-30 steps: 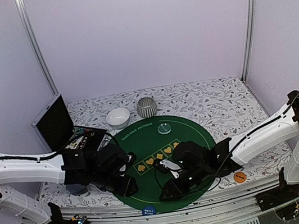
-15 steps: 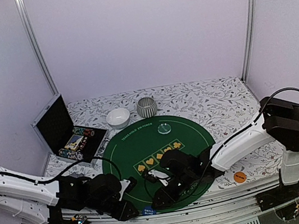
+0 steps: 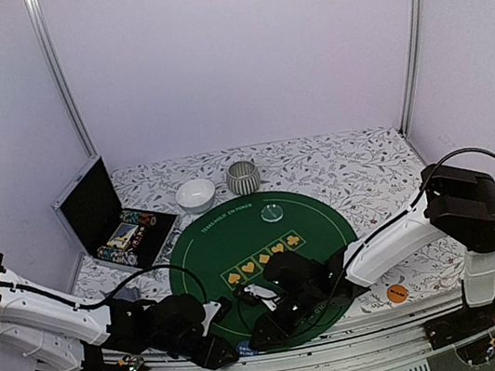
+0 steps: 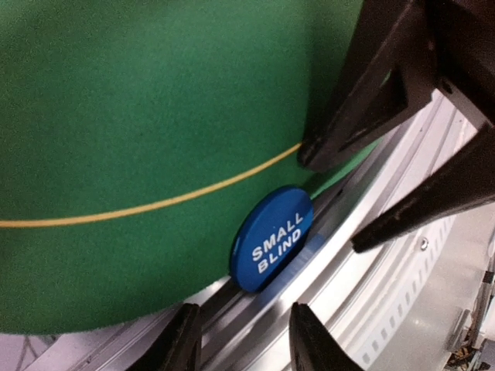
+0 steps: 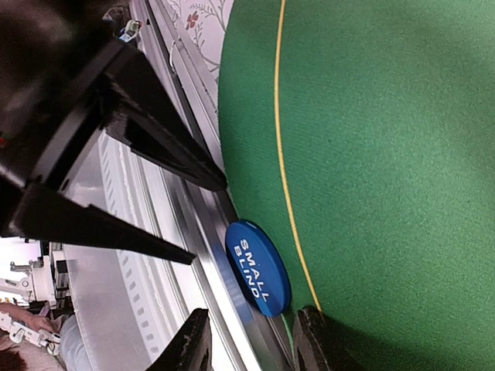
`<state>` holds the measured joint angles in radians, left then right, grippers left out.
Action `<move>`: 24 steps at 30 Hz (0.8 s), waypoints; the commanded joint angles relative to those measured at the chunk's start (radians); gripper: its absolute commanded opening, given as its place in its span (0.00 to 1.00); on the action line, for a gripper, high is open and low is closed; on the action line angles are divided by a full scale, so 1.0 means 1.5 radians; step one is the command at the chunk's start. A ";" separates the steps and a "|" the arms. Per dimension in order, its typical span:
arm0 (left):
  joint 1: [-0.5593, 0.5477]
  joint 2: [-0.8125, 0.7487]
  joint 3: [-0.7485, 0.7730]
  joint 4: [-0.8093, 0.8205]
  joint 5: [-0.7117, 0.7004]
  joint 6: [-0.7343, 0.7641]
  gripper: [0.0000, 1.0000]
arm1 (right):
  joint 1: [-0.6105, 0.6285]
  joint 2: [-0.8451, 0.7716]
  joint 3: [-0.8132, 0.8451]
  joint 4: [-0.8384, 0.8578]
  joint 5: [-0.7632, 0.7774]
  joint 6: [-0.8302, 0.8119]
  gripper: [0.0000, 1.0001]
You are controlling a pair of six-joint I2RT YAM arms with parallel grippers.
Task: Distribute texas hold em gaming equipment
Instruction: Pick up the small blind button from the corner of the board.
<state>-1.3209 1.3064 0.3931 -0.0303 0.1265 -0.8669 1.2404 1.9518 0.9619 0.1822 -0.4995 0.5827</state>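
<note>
A blue disc marked SMALL BLIND (image 4: 272, 238) lies at the near edge of the green mat (image 4: 139, 108), partly over the metal rail. It also shows in the right wrist view (image 5: 257, 267) and as a blue sliver from above (image 3: 245, 347). My left gripper (image 4: 244, 344) is open just short of the disc, with nothing between its fingers. My right gripper (image 5: 251, 340) is open too, facing the disc from the other side, one finger over the mat and one over the rail. In the top view the left gripper (image 3: 221, 350) and right gripper (image 3: 258, 333) nearly meet.
An orange disc (image 3: 396, 293) lies right of the mat, and a pale green disc (image 3: 272, 213) lies on its far part. An open black case (image 3: 128, 234) of chips and cards stands at the back left. A white bowl (image 3: 195, 195) and a striped grey bowl (image 3: 243, 178) sit behind the mat.
My left arm has swung down from the mat's left edge to the near rail beside the blue disc. The right gripper has moved left and nearer, toward the same disc.
</note>
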 commanded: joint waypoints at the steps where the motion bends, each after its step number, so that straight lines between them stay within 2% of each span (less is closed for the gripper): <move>1: 0.018 0.026 -0.013 0.049 0.026 0.001 0.40 | -0.003 0.016 -0.003 0.021 -0.002 0.004 0.38; 9: 0.023 0.050 -0.004 0.063 0.035 0.016 0.34 | -0.002 0.037 0.007 0.038 -0.014 0.011 0.36; 16: 0.026 0.069 0.001 0.074 0.044 0.025 0.24 | -0.002 0.047 0.016 0.044 -0.022 0.010 0.36; 20: 0.033 0.077 -0.002 0.085 0.048 0.026 0.15 | -0.003 0.053 0.015 0.054 -0.029 0.011 0.36; 24: 0.036 0.074 -0.011 0.097 0.052 0.022 0.13 | -0.003 0.068 0.023 0.069 -0.042 0.015 0.33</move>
<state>-1.2804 1.3880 0.3893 0.0872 0.2024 -0.8387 1.2354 2.0045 0.9691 0.2363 -0.5514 0.6125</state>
